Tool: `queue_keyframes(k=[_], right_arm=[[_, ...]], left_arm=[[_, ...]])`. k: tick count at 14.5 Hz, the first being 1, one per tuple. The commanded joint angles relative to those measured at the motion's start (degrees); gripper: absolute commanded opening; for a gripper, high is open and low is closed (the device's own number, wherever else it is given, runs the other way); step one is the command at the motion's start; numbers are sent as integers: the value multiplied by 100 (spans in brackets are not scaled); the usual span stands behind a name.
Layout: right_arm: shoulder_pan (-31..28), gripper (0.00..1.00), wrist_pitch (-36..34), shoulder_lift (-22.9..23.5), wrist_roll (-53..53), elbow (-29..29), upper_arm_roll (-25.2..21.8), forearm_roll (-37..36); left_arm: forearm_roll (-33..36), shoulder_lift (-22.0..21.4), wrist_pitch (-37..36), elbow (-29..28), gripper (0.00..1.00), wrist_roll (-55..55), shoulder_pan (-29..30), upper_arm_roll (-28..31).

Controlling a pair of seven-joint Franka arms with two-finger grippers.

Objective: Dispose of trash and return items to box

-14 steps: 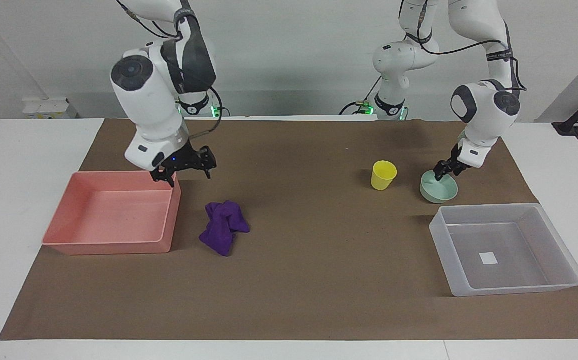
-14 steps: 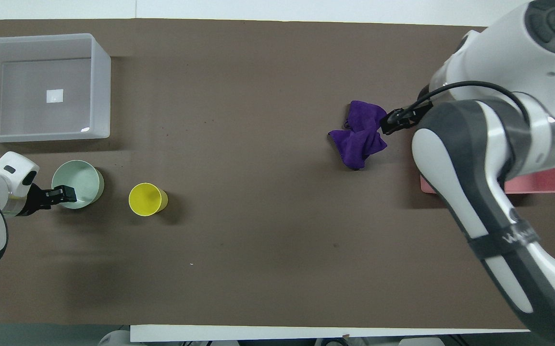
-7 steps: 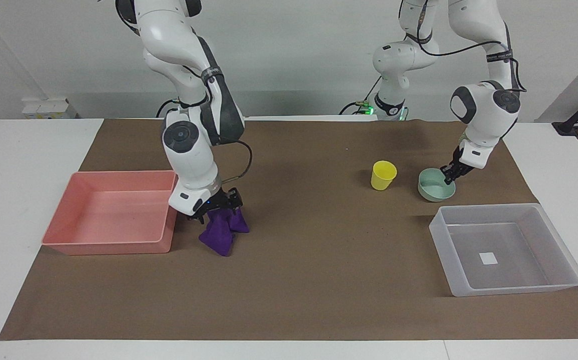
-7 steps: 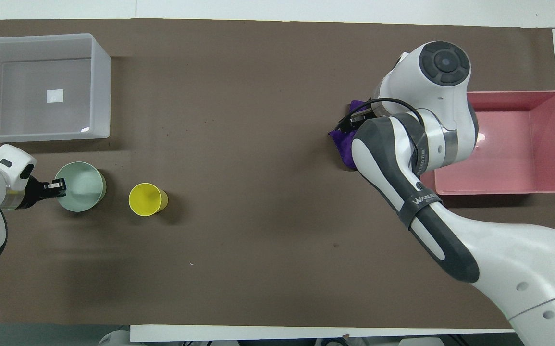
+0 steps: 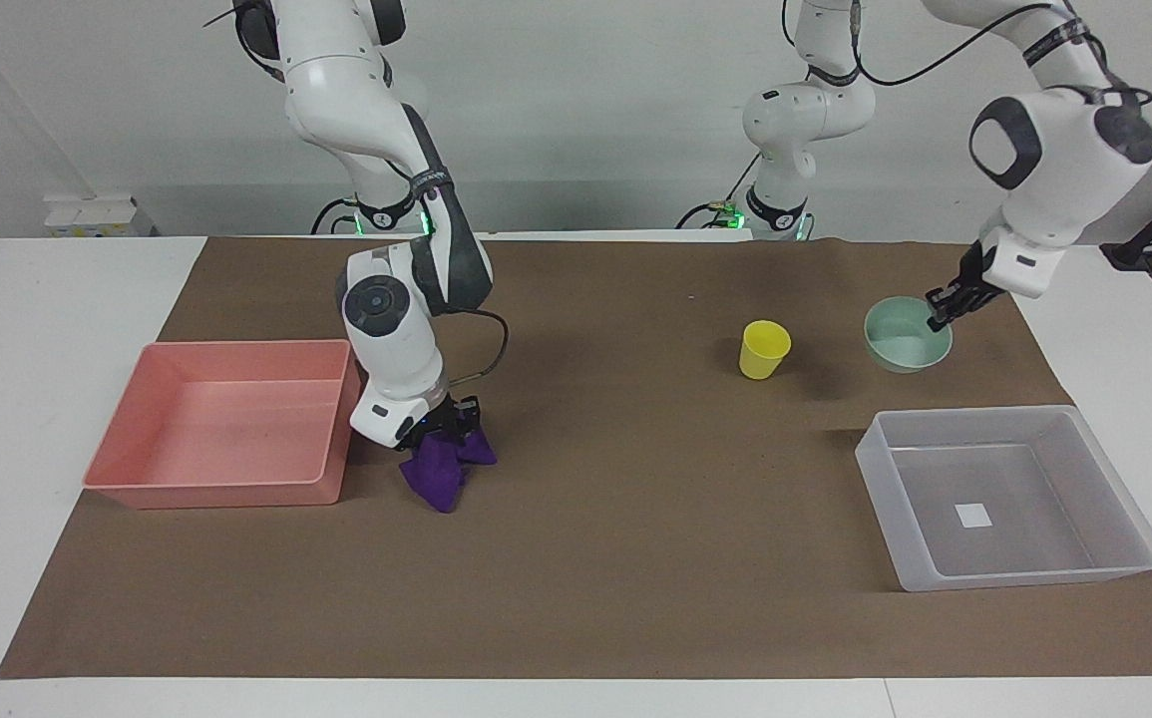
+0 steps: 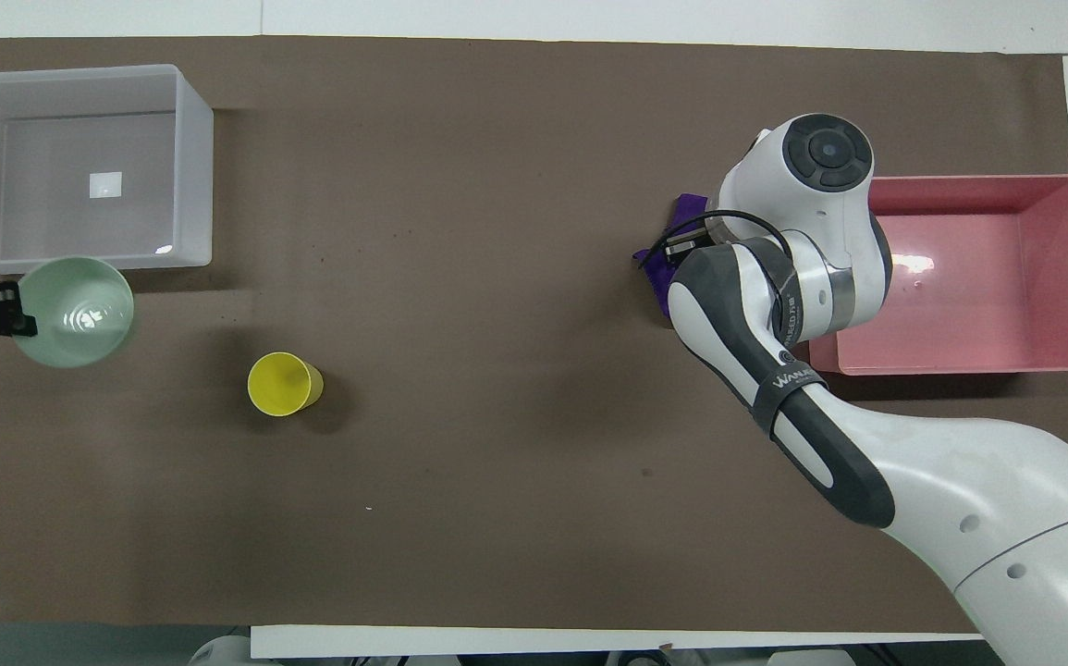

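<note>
Both jaws are closed or closing on something: the left gripper [image 5: 941,317] pinches the rim of the smooth, round mint-green bowl [image 5: 907,335], held in the air over the brown paper at the left arm's end of the tabletop, just short of the box [image 5: 1009,496]; the right gripper [image 5: 442,424] is pressed down into the crumpled, many-folded purple cloth [image 5: 441,469], its jaws narrowed on the top folds; the cloth lies on the tabletop just beside the pink tray [image 5: 221,424] at the right arm's end.

A second ago the bowl sat on the paper and the right gripper hung high above the cloth; now the bowl is lifted and carried toward the tabletop's side edge.

Glossy and tapered, the yellow cup [image 5: 764,349] stands upright where it was; the translucent box lies nearer the tabletop's front edge.
</note>
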Motion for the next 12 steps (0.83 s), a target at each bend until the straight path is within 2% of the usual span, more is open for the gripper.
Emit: queue_keyframes(k=[1,3,5,6,9,12], right_arm=[[-41,0,-84,-115,224,-21,18,74],[-67,0,-380,-264,340,233,18,74],[-164,0,-812,-501,340,541,9,74],[-225,0,-900,-641,340,586,9,74],[-340,0,-1365,-1011,331,752,-25,66],[-707,0,-2155,-1187,104,1191,-70,48]], left_arm=[[-435,1202,545,988,0,-121,-33,34],[-453,2212,723,2049,0,-121,-15,43],[-445,2970,933,2808,0,-121,29,69],[-436,3156,1196,2854,0,-130,12,69],[-392,3271,1978,2154,0,-139,46,69],[-287,3456,2209,1880,0,-183,29,113]])
